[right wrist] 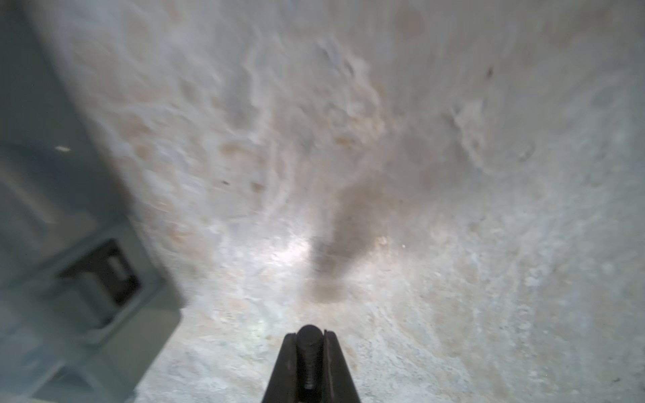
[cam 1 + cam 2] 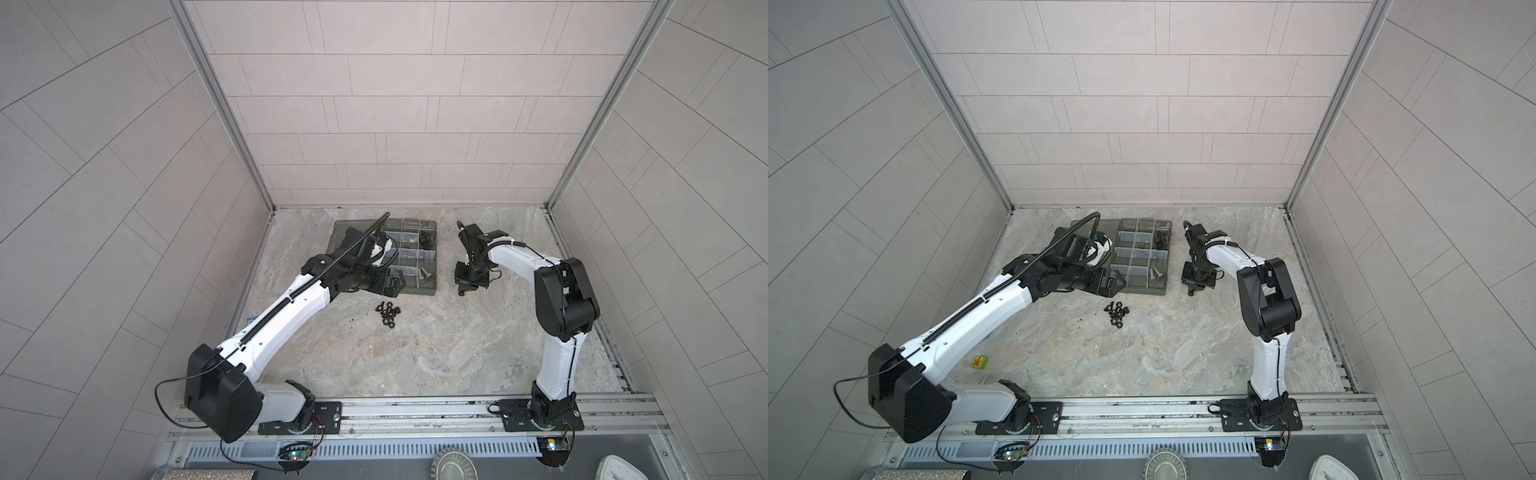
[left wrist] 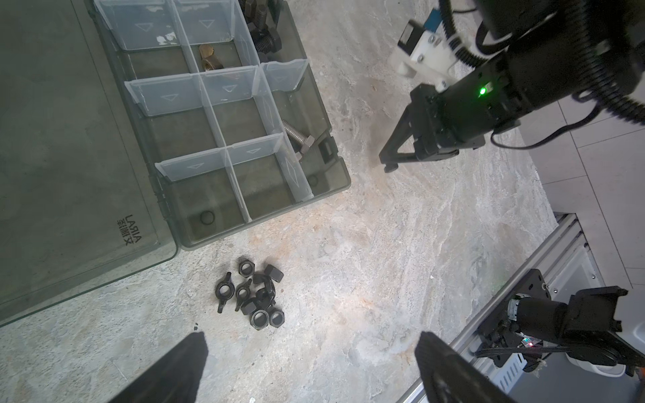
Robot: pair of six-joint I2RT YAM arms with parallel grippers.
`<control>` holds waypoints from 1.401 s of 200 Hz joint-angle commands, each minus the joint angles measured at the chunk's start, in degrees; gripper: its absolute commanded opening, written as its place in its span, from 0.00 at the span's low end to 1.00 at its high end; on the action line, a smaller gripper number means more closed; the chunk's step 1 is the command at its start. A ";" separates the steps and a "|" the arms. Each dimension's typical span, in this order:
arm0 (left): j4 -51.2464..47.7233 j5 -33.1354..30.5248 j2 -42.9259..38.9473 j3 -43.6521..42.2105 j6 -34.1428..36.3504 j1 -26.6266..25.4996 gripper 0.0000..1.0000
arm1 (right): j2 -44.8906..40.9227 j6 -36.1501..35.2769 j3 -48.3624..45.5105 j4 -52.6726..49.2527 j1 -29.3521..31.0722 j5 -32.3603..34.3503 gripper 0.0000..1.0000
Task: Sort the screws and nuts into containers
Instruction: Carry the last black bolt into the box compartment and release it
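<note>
One wrist view is blurred, smearing the box (image 1: 69, 244) corner. Right gripper (image 1: 310, 335) is clamped on a black screw (image 1: 309, 363), low over the table (image 1: 453, 279) beside the box. Left gripper (image 3: 312, 349) hangs spread wide near the nuts (image 3: 253, 296), which lie mid-table.

Both top views looked steeply down from high above, sharing the whole table (image 2: 415, 353). The left wrist camera, eleven o'clock of table centre, faced down from mid-height; the right, one o'clock, sat low, blurred. Both caught the organizer box (image 3: 174, 136).
</note>
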 commanded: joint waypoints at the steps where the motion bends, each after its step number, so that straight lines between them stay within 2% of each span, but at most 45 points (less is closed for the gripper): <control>1: -0.25 -0.11 1.06 2.62 1.34 0.92 1.00 | 1.74 -0.01 6.65 -1.97 0.25 -1.05 0.05; 35: -0.67 0.06 2.94 4.73 2.00 2.30 1.00 | 8.08 0.12 19.43 -1.46 0.25 -4.22 0.05; 93: -2.27 0.12 5.64 7.74 2.14 4.47 1.00 | 24.88 1.51 42.62 -0.81 -0.09 -9.02 0.05; 130: -3.31 0.02 6.47 8.53 2.21 6.39 1.00 | 32.14 3.31 51.55 0.09 -0.27 -11.09 0.06; 156: -3.73 -0.20 7.09 9.09 2.21 7.00 1.00 | 33.70 3.77 52.36 1.40 -0.44 -11.86 0.08; 189: -3.71 0.25 7.84 9.44 1.78 7.75 1.00 | 33.69 3.42 52.38 1.88 -0.97 -12.69 0.25; 217: -3.62 0.56 8.29 10.03 1.58 8.11 1.00 | 32.26 2.88 52.18 2.07 -1.33 -15.12 0.33; 244: -3.23 0.88 8.43 10.44 1.44 8.16 1.00 | 27.84 0.62 49.96 1.92 -1.18 -16.23 0.33; 280: -2.06 1.64 7.98 9.08 0.25 8.11 1.00 | 17.43 -4.33 39.89 0.45 -0.76 -14.09 0.32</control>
